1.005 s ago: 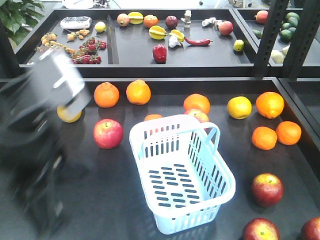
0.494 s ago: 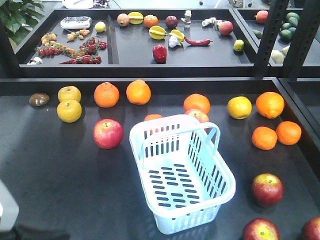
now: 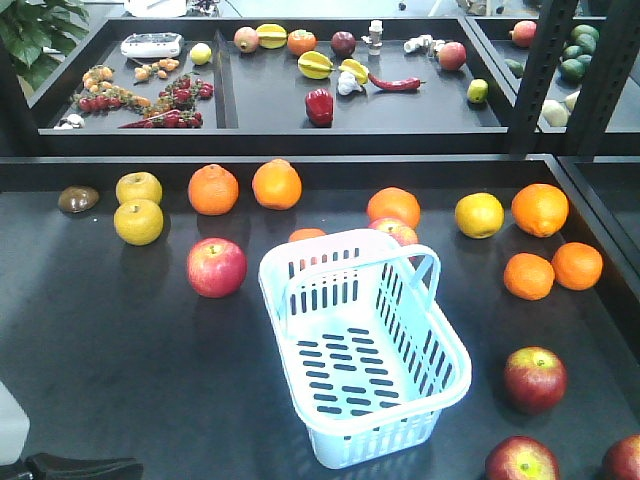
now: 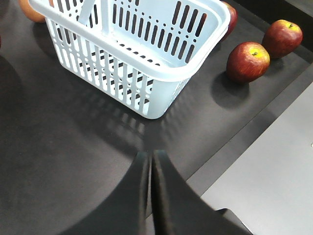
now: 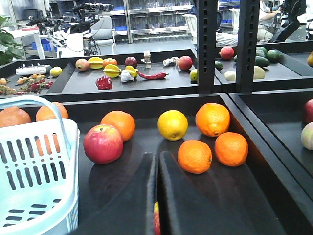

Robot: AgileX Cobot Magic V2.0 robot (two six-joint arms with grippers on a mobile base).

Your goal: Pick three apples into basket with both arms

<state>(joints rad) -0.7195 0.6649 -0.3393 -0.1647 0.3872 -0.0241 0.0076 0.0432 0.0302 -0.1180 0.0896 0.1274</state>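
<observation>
Bright, even overhead light; frames sharp; soft shadow beside basket (image 3: 360, 395), plastic slightly overexposed.

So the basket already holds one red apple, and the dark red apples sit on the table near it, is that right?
Not quite. The basket holds nothing: the exterior front-facing view shows only its bare slotted bottom. The rest stands: the dark red apples sit on the table near it.
</observation>
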